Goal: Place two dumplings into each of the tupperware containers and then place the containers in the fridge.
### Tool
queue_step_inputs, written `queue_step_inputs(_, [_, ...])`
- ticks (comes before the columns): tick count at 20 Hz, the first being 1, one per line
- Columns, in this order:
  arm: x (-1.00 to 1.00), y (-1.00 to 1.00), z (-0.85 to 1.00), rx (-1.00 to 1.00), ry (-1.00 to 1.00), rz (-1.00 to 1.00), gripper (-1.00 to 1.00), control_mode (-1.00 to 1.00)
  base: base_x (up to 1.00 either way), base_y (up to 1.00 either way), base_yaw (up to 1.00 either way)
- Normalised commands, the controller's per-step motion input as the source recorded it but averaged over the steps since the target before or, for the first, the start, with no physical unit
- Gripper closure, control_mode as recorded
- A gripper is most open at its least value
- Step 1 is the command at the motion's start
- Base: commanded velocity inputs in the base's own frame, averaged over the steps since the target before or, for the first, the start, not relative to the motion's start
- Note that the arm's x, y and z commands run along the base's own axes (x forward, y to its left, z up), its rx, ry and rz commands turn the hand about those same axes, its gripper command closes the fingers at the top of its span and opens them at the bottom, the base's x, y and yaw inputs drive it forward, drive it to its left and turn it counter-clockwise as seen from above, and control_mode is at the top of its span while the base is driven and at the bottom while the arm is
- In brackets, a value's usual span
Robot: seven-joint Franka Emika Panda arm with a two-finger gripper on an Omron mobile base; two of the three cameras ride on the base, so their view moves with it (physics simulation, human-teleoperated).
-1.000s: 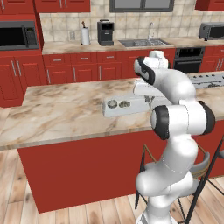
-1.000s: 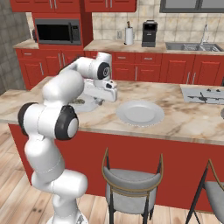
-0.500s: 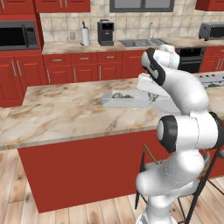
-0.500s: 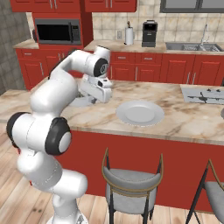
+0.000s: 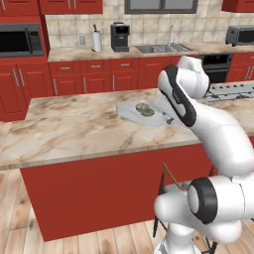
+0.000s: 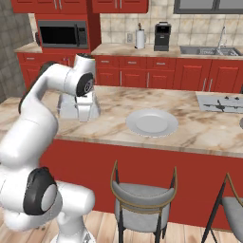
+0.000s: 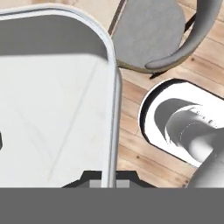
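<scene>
A clear, whitish tupperware container [image 5: 134,113] hangs slightly tilted just above the marble island counter [image 5: 74,129]. Two beige dumplings [image 5: 145,109] lie in it. My gripper [image 5: 167,117] is shut on its rim at the side nearest the arm. From the right base view the same tupperware container [image 6: 71,107] shows behind my gripper [image 6: 85,115]. In the hand view the container's rounded rim [image 7: 113,83] runs straight down into my gripper [image 7: 109,183], and the pale tray floor fills the left. The fridge is out of view.
A round grey plate [image 6: 152,122] lies on the counter right of the arm. Stools [image 6: 142,190] stand along the counter's near side. A stove top [image 6: 220,102] sits at the far right. Red cupboards, a sink [image 5: 158,48] and a microwave [image 5: 20,40] line the back wall.
The container has come up off the counter in my shut gripper and swung round with the hand as the arm folded back, its elbow sinking lower. The plate has not moved.
</scene>
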Motion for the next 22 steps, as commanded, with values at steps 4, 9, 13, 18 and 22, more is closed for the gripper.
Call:
queue_step_inputs(4, [-0.59, 0.46, 0.05, -0.10, -0.17, -0.41, 1.00, -1.00, 0.00, 0.00, 0.00])
queue_step_inputs(9, [-0.62, -0.09, 0.17, 0.01, 0.05, -0.28, 1.00, -1.00, 0.00, 0.00, 0.00])
queue_step_inputs(13, [-0.22, 0.03, 0.13, 0.00, 0.01, -0.05, 1.00, -1.00, 0.00, 0.00, 0.00])
queue_step_inputs(18, [-0.34, -0.18, 0.10, 0.02, 0.09, 0.04, 1.00, -1.00, 0.00, 0.00, 0.00])
queue_step_inputs(22, [-0.02, -0.13, 0.00, 0.00, 0.01, 0.00, 1.00, -1.00, 0.00, 0.00, 0.00])
